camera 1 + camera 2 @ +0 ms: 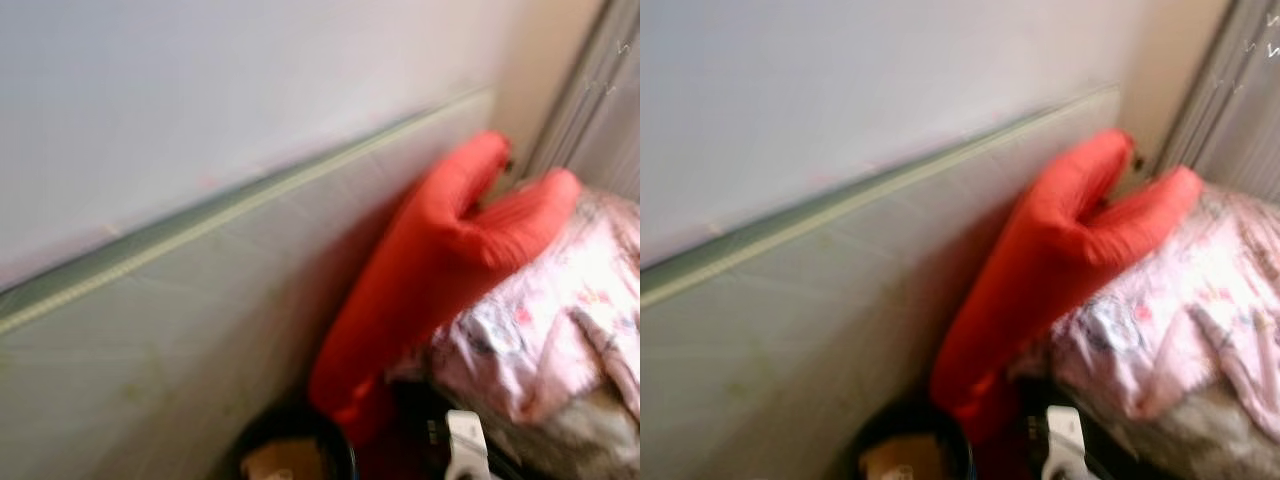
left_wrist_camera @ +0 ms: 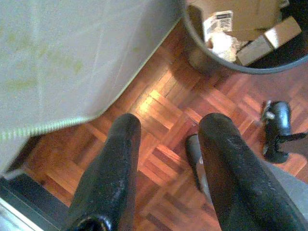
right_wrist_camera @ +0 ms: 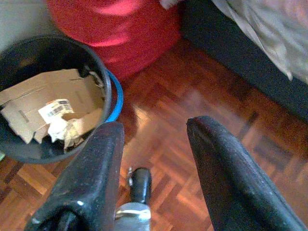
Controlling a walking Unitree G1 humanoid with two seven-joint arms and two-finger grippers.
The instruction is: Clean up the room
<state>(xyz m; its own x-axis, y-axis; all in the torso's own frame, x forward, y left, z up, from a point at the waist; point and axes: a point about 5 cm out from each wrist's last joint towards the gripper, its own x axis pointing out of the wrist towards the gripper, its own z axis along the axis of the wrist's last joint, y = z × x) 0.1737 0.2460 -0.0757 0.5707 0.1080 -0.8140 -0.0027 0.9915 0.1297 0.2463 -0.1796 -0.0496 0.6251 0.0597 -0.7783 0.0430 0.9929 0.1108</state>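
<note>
A dark round bin [image 3: 108, 91] holding torn cardboard [image 3: 48, 103] and crumpled paper stands on the parquet floor, beside a big red cushion [image 1: 430, 270]. My right gripper [image 3: 156, 127] hangs open over bare floor just beside the bin, holding nothing. My left gripper [image 2: 169, 130] is open too, above the floor between a pale green mattress [image 2: 57, 57] and the same bin [image 2: 211, 62]. The head views are blurred.
The mattress [image 1: 200, 320] leans on its edge against the white wall. A pink patterned blanket [image 1: 560, 320] is heaped on dark furniture at the right, with the red cushion propped against it. Small black wheel-like parts [image 2: 276, 130] sit on the floor near the grippers.
</note>
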